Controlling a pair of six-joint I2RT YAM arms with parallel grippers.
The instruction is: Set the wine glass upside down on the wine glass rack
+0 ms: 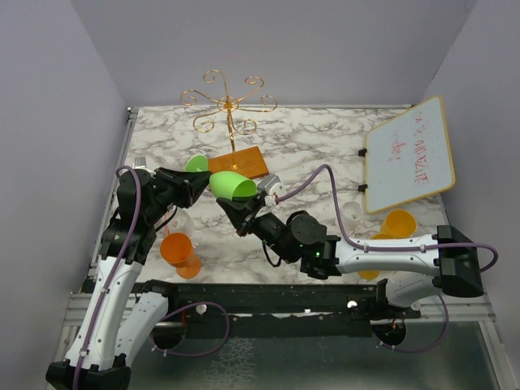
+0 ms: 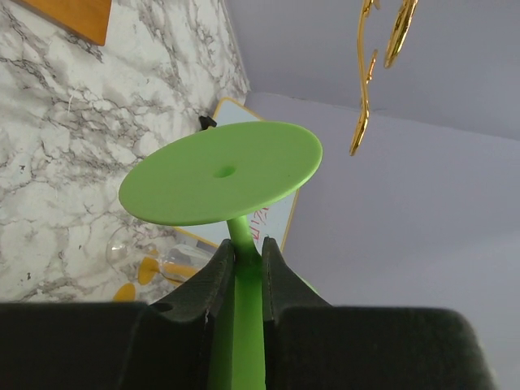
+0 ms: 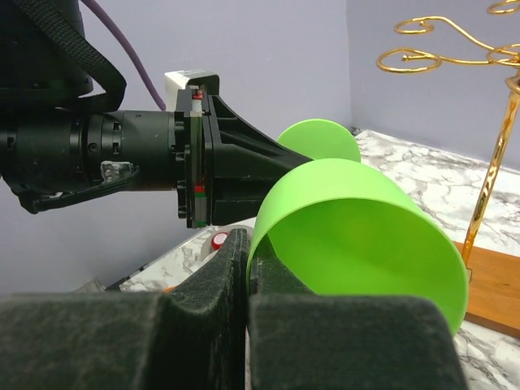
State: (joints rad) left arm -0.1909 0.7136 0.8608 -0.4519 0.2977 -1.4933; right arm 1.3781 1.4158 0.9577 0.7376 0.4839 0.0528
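Observation:
A green wine glass [image 1: 231, 185] hangs sideways above the marble table, held between both arms. My left gripper [image 1: 197, 180] is shut on its stem just behind the round foot [image 2: 221, 172]; the stem runs between the two jaws of the left gripper [image 2: 244, 248]. My right gripper [image 1: 236, 205] is shut on the rim of the bowl [image 3: 357, 227], one finger inside and one outside, as the right gripper [image 3: 249, 240] shows. The wine glass rack [image 1: 230, 104], gold wire on a wooden base [image 1: 241, 163], stands just behind the glass, its scroll arms bare.
An orange wine glass [image 1: 176, 250] lies near the left arm. More orange glasses [image 1: 398, 221] and a clear one [image 1: 352, 213] sit at the right, beside a tilted whiteboard [image 1: 410, 154]. Pale walls close in the table on three sides.

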